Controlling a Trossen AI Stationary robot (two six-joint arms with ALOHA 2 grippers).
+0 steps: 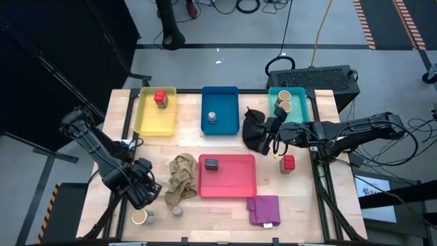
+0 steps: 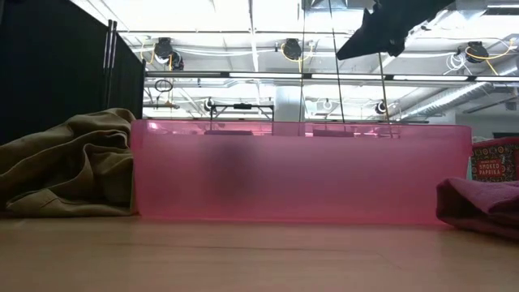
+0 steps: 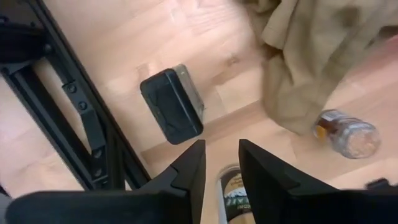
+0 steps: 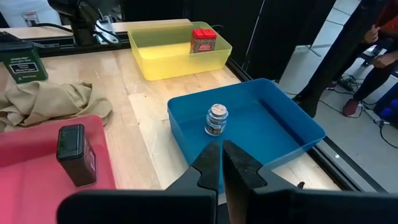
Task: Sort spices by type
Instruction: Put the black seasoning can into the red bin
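My left gripper (image 1: 146, 189) (image 3: 222, 163) hovers mostly shut over the table's near left part. A tan round jar (image 1: 141, 216) (image 3: 235, 194) stands just below it. A dark grey tin (image 3: 172, 106) (image 4: 22, 61) stands beside it on the wood. A tiny silver tin (image 1: 177, 211) (image 3: 348, 134) lies at the beige cloth's edge. My right gripper (image 1: 274, 134) (image 4: 222, 163) is shut and holds nothing, raised beside the black cloth (image 1: 255, 130). A red cube (image 1: 287, 163) (image 2: 495, 161) stands on the table right of the pink tray (image 1: 227, 175).
The yellow tray (image 1: 157, 113) holds a red cube (image 1: 160, 98), the blue tray (image 1: 220, 111) a silver tin (image 1: 212, 117), the teal tray (image 1: 287, 104) two tan jars, the pink tray a grey tin (image 1: 211, 164). Beige cloth (image 1: 181, 175) and purple cloth (image 1: 264, 210) lie near it.
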